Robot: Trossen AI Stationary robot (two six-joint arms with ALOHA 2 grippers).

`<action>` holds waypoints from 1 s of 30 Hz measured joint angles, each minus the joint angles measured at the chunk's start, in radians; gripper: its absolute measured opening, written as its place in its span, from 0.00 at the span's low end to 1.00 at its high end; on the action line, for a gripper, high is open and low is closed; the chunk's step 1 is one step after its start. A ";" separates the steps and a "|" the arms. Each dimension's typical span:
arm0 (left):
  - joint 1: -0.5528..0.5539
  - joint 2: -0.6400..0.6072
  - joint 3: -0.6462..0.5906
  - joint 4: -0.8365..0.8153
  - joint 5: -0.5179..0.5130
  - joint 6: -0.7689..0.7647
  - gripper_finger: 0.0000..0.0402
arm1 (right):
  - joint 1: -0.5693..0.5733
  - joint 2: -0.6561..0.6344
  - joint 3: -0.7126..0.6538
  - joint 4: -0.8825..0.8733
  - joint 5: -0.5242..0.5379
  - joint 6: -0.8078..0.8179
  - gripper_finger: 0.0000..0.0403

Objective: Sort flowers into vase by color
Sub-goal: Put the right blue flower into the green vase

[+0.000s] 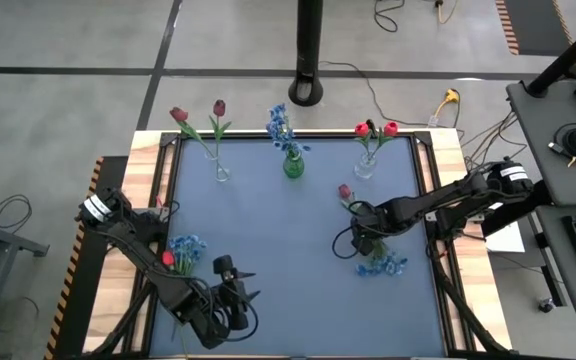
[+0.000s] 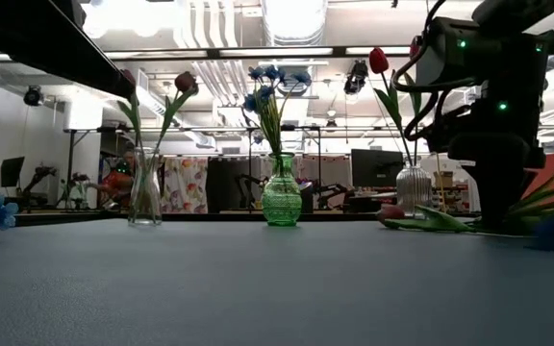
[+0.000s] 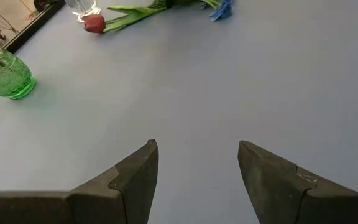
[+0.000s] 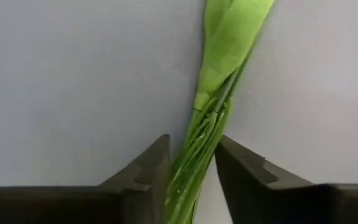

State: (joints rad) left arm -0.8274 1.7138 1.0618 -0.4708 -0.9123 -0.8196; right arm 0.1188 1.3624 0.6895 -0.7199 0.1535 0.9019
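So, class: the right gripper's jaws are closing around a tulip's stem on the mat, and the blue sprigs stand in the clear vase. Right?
Not quite. The blue sprigs stand in the green vase, as the high view shows. The right gripper does have its jaws around the tulip's stem.

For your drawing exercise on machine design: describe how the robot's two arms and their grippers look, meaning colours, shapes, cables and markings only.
Both arms are black and jointed, each with a white label band near the base and dark cables looping alongside. The left gripper ends in two dark grey, wedge-shaped fingers with angular stepped tips. The right gripper has the same matte fingers. In the low view, small green lights glow on the right arm.
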 joint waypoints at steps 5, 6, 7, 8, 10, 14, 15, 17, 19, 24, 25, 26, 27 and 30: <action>0.000 0.000 0.000 0.021 0.000 0.027 0.51 | 0.000 -0.001 0.011 -0.004 -0.013 -0.013 0.12; 0.001 0.000 0.000 0.023 -0.001 0.029 0.51 | 0.000 -0.002 0.013 -0.005 -0.024 -0.022 0.10; 0.001 0.000 0.000 0.025 -0.004 0.030 0.51 | 0.000 -0.002 0.018 -0.009 -0.033 -0.025 0.07; 0.001 0.000 0.000 0.025 -0.006 0.030 0.51 | 0.000 -0.003 0.024 -0.010 -0.037 -0.029 0.06; 0.002 0.000 0.000 0.025 -0.013 0.030 0.51 | 0.000 -0.006 0.037 -0.014 -0.057 -0.036 0.04; 0.006 0.000 0.000 0.041 -0.013 0.033 0.51 | 0.000 -0.013 0.093 -0.108 -0.056 -0.041 0.05; 0.007 0.000 0.000 0.054 -0.010 0.041 0.51 | 0.000 -0.016 0.111 -0.139 -0.054 -0.047 0.05; 0.013 0.000 0.000 0.099 0.022 0.083 0.51 | 0.000 -0.020 0.146 -0.204 -0.047 -0.065 0.05; 0.020 0.000 0.000 0.167 0.074 0.153 0.51 | 0.001 -0.025 0.186 -0.263 -0.046 -0.085 0.05; 0.071 0.000 0.001 0.317 0.206 0.376 0.51 | 0.001 -0.027 0.291 -0.374 -0.022 -0.139 0.05; 0.084 0.000 0.001 0.330 0.216 0.406 0.51 | 0.001 -0.027 0.310 -0.386 -0.022 -0.152 0.05; 0.098 -0.001 0.001 0.338 0.222 0.431 0.51 | 0.001 -0.027 0.329 -0.395 -0.022 -0.164 0.05; 0.112 -0.001 0.001 0.346 0.223 0.451 0.51 | 0.003 -0.027 0.352 -0.405 -0.022 -0.180 0.05; 0.154 -0.002 0.001 0.370 0.216 0.508 0.51 | 0.019 -0.027 0.413 -0.434 -0.023 -0.216 0.05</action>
State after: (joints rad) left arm -0.6737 1.7123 1.0626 -0.1011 -0.6960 -0.3119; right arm 0.1382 1.3357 1.1021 -1.1541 0.1309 0.6856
